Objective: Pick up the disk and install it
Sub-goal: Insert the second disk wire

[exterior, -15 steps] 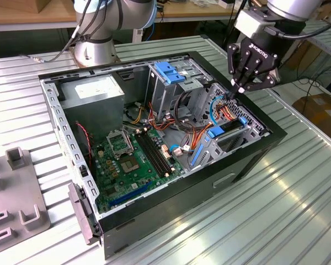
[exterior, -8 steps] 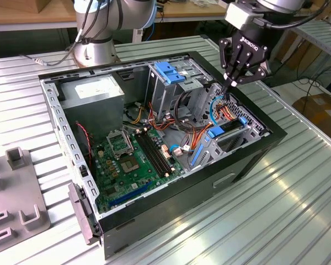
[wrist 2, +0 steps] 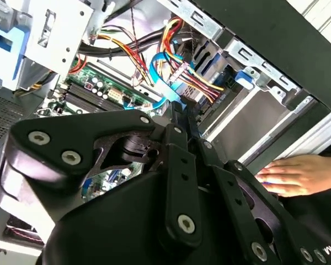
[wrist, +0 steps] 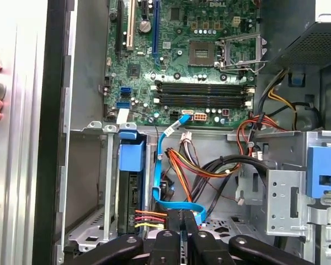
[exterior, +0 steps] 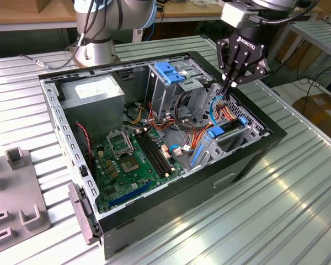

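Note:
The disk (exterior: 230,128) sits edge-up in the drive bay at the front corner of the open computer case (exterior: 154,204), blue carrier tabs at both ends. In the first wrist view its blue tab tops the disk (wrist: 131,157), which stands in the metal bay. My gripper (exterior: 231,87) hangs just above that bay with its fingers shut, tips down among the cables. In both wrist views the gripper (wrist: 183,221) (wrist 2: 180,110) meets the end of a flat blue data cable (wrist: 164,160) (wrist 2: 161,77). Whether the cable is pinched is hidden.
Orange, red and yellow power wires (wrist: 187,165) crowd the space beside the bay. A larger metal cage with a blue top (exterior: 171,74) stands behind. The motherboard (exterior: 135,157) lies on the case floor. A person's hand (wrist 2: 292,174) rests outside the case wall. Grey fixtures (exterior: 16,187) stand at the exterior view's left.

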Robot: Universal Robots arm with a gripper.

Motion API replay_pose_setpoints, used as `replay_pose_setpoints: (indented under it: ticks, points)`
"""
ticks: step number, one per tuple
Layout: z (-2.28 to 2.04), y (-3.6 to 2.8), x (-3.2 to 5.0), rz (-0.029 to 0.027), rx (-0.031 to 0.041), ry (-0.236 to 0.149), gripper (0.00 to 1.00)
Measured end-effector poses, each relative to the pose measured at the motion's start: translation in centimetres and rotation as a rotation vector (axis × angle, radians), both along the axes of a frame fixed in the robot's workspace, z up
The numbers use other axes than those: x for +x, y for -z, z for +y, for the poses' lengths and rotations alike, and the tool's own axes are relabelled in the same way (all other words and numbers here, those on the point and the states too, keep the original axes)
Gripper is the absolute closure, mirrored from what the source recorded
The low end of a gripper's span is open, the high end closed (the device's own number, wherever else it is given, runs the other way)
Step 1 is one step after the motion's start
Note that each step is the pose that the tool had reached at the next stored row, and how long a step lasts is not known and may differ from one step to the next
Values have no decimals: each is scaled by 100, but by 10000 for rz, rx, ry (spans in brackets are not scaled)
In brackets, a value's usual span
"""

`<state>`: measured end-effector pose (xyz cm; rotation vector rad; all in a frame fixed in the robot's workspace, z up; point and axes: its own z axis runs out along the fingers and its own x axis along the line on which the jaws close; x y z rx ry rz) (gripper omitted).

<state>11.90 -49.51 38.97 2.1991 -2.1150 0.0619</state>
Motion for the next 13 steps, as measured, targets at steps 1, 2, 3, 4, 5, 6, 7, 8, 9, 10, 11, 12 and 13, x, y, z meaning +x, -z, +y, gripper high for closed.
replay_pose_setpoints:
  ticks: [1, 2, 3, 4, 5, 6, 7, 8, 9, 10, 11, 12, 13]
  points:
    - [16, 11, 0, 0, -446, -2, 83]
    - [38, 5, 2, 12, -513, -2, 75]
    - [63, 5, 6, 13, -518, -2, 75]
    - [70, 5, 7, 13, -518, -2, 75]
    - [75, 5, 8, 13, -518, -2, 75]
    - [82, 5, 9, 13, -519, -2, 75]
    - [85, 5, 10, 13, -518, -2, 75]
    - [91, 5, 10, 13, -523, -2, 75]
    - [97, 6, 10, 14, -537, -2, 75]
    - [103, 6, 10, 14, -557, -2, 75]
    - [109, 9, 10, 13, -577, -2, 75]
    - [116, 12, 11, 13, -607, -3, 75]
    - [124, 18, 11, 13, -676, -4, 75]
